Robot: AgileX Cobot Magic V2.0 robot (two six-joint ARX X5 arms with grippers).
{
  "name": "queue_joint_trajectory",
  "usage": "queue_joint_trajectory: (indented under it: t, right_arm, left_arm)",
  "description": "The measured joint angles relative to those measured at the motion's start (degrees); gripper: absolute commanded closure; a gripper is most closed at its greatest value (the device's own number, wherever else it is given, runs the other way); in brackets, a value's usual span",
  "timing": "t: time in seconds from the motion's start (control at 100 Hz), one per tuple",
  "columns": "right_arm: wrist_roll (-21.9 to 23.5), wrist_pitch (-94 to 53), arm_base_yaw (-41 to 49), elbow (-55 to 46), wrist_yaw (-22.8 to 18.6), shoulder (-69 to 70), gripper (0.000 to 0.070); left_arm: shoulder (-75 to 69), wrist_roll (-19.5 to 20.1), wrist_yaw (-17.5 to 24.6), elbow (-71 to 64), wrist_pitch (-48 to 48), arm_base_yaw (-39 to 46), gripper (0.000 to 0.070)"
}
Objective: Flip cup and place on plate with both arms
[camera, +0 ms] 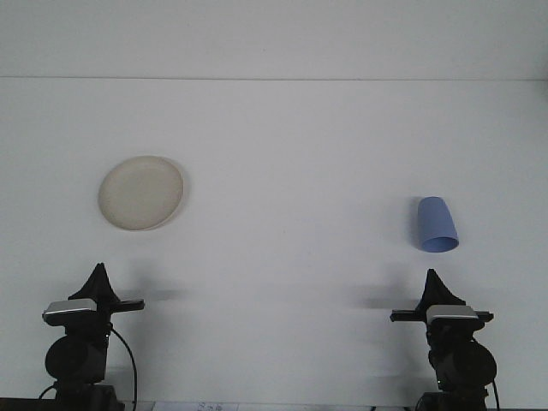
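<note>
Two pincers wait low, both closed and empty: the blue cup [437,225] lies just ahead of the right pincer [432,278], long axis pointing away, far from the left pincer [99,271].

Left arm [79,355] low at bottom left edge of view, folded back over its base, dark joint housing below a grey wrist block. Left gripper [99,276] pointing forward, fingers drawn together into one dark tapered tip, nothing between them. Right arm [458,360] mirrored at bottom right, same tucked pose, grey wrist block above round dark housing. Right gripper [432,279] likewise forward, fingers closed to a single point, empty. Both arms well apart, level with each other.
</note>
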Motion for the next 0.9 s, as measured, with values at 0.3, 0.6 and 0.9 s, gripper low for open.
queue_joint_trajectory:
  t: [0.3,0.6,0.9]
  right_arm:
    - [0.0,0.0,0.0,0.0,0.0,0.0,0.0693]
    - [0.0,0.0,0.0,0.0,0.0,0.0,0.0693]
    - [1.8,0.2,0.0,0.0,-0.5,0.0,0.0694]
  left_arm:
    - [0.0,0.0,0.0,0.0,0.0,0.0,0.0685]
    - [0.0,0.0,0.0,0.0,0.0,0.0,0.0685]
    - [0.0,0.0,0.0,0.0,0.0,0.0,0.0685]
